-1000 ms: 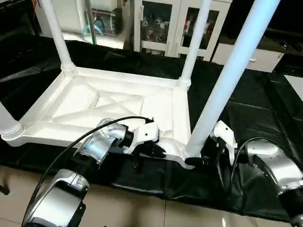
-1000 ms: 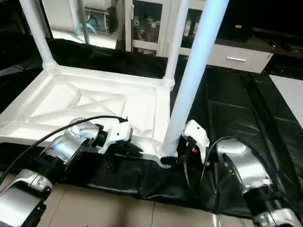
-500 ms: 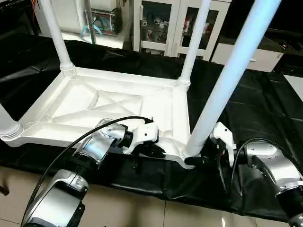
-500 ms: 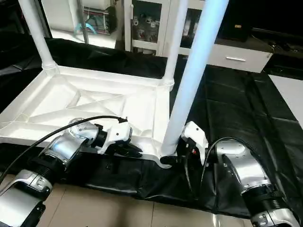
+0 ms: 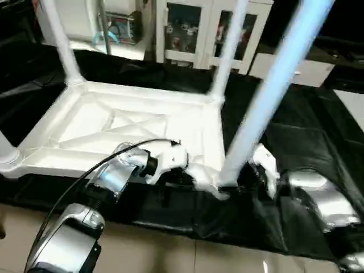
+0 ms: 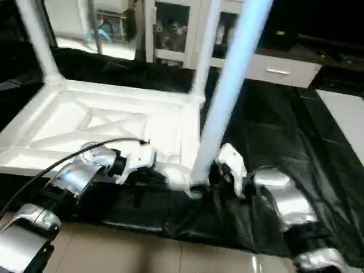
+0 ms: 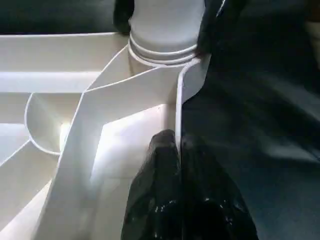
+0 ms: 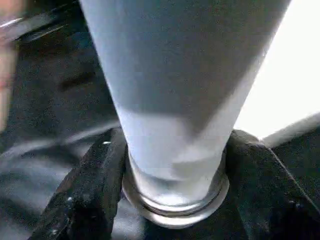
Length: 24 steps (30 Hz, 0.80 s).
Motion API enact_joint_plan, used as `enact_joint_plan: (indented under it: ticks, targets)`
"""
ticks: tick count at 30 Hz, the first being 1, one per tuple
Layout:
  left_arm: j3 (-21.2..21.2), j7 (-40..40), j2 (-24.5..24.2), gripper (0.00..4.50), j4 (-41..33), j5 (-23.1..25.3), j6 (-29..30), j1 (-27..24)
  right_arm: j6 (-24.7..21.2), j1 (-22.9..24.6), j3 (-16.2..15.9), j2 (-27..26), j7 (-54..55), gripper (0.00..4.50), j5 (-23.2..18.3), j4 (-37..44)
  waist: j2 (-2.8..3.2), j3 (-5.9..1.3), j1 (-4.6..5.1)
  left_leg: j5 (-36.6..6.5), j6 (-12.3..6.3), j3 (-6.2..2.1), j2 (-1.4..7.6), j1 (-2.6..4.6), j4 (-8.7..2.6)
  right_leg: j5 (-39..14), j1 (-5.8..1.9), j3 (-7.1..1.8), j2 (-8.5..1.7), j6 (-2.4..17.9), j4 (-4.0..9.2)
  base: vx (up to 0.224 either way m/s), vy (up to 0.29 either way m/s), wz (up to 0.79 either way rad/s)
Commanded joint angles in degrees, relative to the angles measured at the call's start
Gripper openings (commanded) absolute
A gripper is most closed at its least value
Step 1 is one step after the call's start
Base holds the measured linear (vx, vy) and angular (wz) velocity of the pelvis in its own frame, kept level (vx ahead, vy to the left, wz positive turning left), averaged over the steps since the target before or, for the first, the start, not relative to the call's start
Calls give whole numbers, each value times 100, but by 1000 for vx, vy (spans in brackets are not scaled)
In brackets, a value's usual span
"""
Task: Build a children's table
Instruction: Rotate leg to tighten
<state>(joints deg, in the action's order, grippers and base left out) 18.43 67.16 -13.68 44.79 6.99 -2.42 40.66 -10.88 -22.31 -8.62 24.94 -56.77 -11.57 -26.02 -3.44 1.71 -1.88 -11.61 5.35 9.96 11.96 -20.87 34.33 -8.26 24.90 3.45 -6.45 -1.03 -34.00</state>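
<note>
Altogether one tabletop (image 5: 131,128), four upright legs (image 5: 267,96), two grippers (image 8: 170,200).

Head views are motion-blurred (wrist views too, with soft edges), bright white plastic glaring against dark cloth.

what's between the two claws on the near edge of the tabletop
The near right corner socket of the tabletop, with the leg standing in it, seen in the left eye view. The left claw pinches the rim; the right claw grips the leg's base.
</note>
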Motion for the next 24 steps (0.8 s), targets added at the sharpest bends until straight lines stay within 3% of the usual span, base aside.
enact_joint_plan:
  ticks: [1,4,6,8,10,12,14,15,17,20,24]
  targets:
    - [-92,-440,387,0,186,-152,144,2,-218,-169,168,-186,750,264,100,-100,-38,-271,-18,-1820,-68,-9,47,-38,-495,-2652,-336,-100,-119,833,478,0,0,0]
    - [-243,-970,597,0,423,-166,228,203,-396,-248,341,-515,1495,264,146,-148,-46,-280,-6,-1795,-93,-7,32,-31,-482,-2732,-312,-100,-118,750,514,0,0,0]
    - [-399,-1628,802,0,714,-155,339,418,-352,-368,471,-839,2346,264,310,-300,-21,-281,7,-1741,-95,14,29,-18,-475,-2566,-273,-113,-102,798,514,0,0,0]
    - [-549,-2374,991,0,994,-100,424,626,-276,-517,659,-1196,3213,263,409,-546,-10,-309,1,-1548,-62,12,20,-40,-472,-2306,-312,-109,-104,861,476,0,0,0]
    - [-611,-2624,1052,0,1083,-90,446,690,-236,-561,721,-1299,3493,263,463,-620,-6,-311,-14,-1471,-103,29,22,-14,-461,-2034,-306,-113,-95,974,457,0,0,0]
    - [-801,-3292,1269,0,1319,-124,485,900,-31,-670,981,-1734,4427,263,482,-788,16,-332,-29,-1207,-182,53,21,-23,-439,-1539,-316,-136,-102,1130,405,0,0,0]
    - [-848,-3815,1415,0,1519,-70,361,1075,157,-748,1036,-2096,5051,263,553,-927,25,-385,-33,-627,-261,54,4,-36,-408,-718,-348,-138,-88,1337,286,58,4,1]
    - [-824,-3909,1436,0,1593,-27,288,1122,198,-771,1002,-2168,5138,263,609,-968,26,-415,-55,-228,-391,61,-14,-7,-368,-85,-371,-135,-60,1481,215,72,9,0]
    - [-817,-3964,1482,0,1711,-13,257,1182,304,-822,982,-2292,5369,263,710,-1053,14,-396,-74,49,-689,87,-34,-17,-346,385,-388,-133,-57,1645,190,65,13,1]
    - [-787,-3925,1505,0,1743,11,145,1206,379,-966,969,-2480,5333,263,635,-1176,22,-370,-95,-204,-882,97,-12,-4,-359,-1,-394,-133,-98,1660,233,0,0,0]
    - [-762,-3833,1475,0,1846,68,68,1206,641,-1003,995,-2549,5214,263,642,-1180,31,-344,-98,-673,-676,94,10,8,-397,-669,-378,-135,-105,1497,301,0,0,0]
